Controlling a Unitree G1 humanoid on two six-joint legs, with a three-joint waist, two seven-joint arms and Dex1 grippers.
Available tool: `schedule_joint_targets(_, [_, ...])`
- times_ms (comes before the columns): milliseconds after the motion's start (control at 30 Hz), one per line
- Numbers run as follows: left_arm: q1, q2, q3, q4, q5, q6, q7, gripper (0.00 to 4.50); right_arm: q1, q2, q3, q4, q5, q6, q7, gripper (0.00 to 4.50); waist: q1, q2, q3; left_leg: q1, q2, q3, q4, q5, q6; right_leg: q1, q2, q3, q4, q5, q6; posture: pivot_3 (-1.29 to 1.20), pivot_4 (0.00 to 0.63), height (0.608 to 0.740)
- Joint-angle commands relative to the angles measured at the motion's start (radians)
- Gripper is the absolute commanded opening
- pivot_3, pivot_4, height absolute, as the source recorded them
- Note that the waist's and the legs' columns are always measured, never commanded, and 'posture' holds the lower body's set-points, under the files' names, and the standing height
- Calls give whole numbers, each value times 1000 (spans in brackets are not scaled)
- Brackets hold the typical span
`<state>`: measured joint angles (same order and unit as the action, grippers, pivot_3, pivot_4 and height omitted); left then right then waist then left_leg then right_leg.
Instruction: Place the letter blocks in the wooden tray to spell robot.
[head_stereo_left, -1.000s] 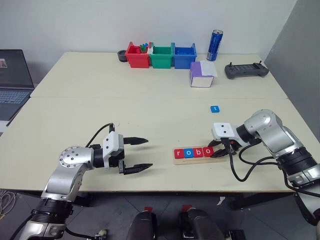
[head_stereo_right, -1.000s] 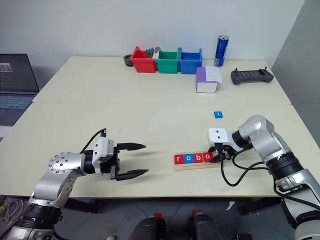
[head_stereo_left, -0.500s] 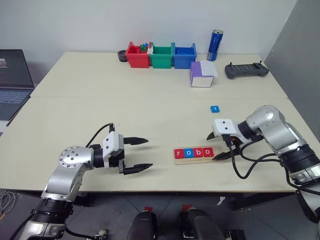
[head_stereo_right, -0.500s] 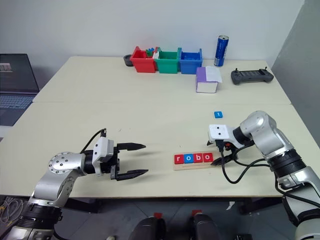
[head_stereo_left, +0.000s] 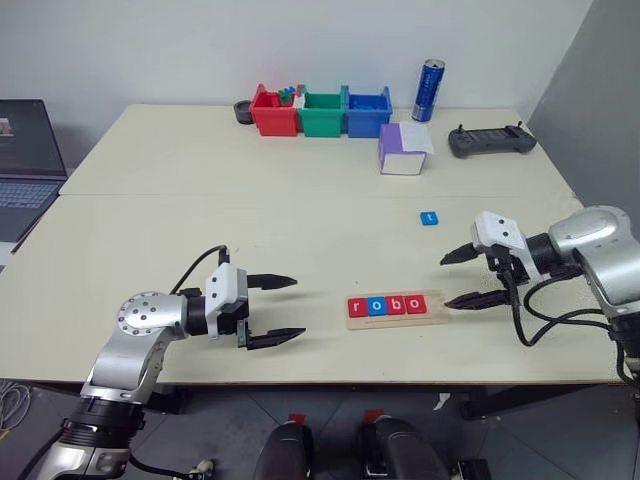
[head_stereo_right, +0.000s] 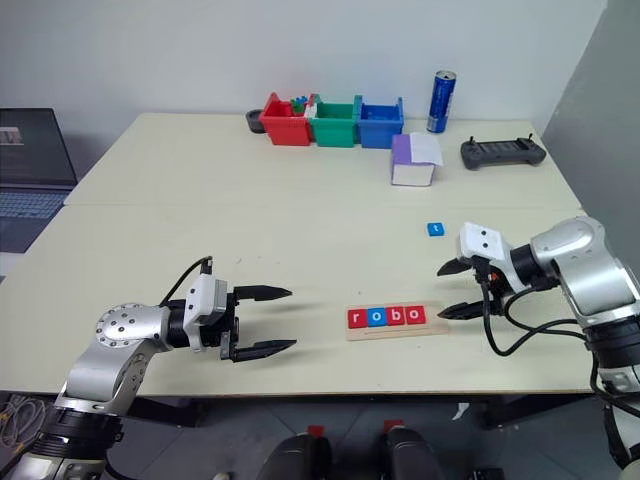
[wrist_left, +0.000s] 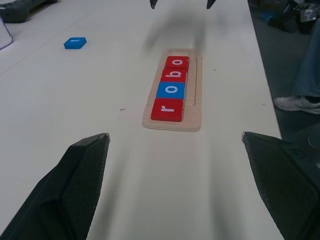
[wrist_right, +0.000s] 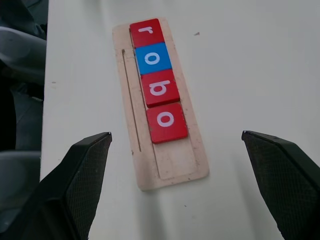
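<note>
Across the cream tabletop (head_stereo_left: 300, 215) lay our last small, flat blue "t" letter tile (head_stereo_left: 429, 217), which we judged light, stiff and best pinched by its edges, far from the pale wooden tray (head_stereo_left: 397, 309), with both our left gripper (head_stereo_left: 270, 310) and right gripper (head_stereo_left: 466, 278) gaping empty.

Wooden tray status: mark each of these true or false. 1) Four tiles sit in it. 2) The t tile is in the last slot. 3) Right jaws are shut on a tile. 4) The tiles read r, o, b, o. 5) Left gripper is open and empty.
1) True: the wooden tray holds four letter blocks.
2) False: the blue t tile lies on the table, apart from the tray.
3) False: the right gripper is open, holding nothing.
4) True.
5) True: the left gripper holds nothing.
</note>
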<state>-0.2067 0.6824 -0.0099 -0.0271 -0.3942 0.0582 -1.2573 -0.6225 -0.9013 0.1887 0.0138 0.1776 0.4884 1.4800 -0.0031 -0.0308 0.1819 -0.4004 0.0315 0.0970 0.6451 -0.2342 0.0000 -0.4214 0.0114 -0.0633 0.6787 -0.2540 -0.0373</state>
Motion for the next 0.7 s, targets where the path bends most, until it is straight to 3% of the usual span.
schedule_joint_targets(33, [-27,5,7,-7,-13,-6,-12,4500,9,4,6,-22,-17,-11,-44,4438,0,0,0,0,0,0,0,0,0,0,0,0,0,0,0,0,150,740])
schedule_joint_targets(367, [-26,11,15,-9,-12,-6,-21,4500,-87,105,-43,123,-22,-4,-218,4438,-2,0,0,0,0,0,0,0,0,0,0,0,0,0,0,0,150,740])
schedule_joint_targets(633, [6,7,23,-40,-16,0,4,4500,-256,395,-268,344,-87,243,-895,4438,-4,0,0,0,0,0,0,1,-2,0,0,0,1,0,0,0,150,740])
schedule_joint_targets(700, [6,8,24,-38,-17,0,5,4500,-269,425,-285,373,-93,275,-977,4438,1,0,0,-1,-1,0,0,1,-2,-1,-1,0,1,0,0,0,150,740])
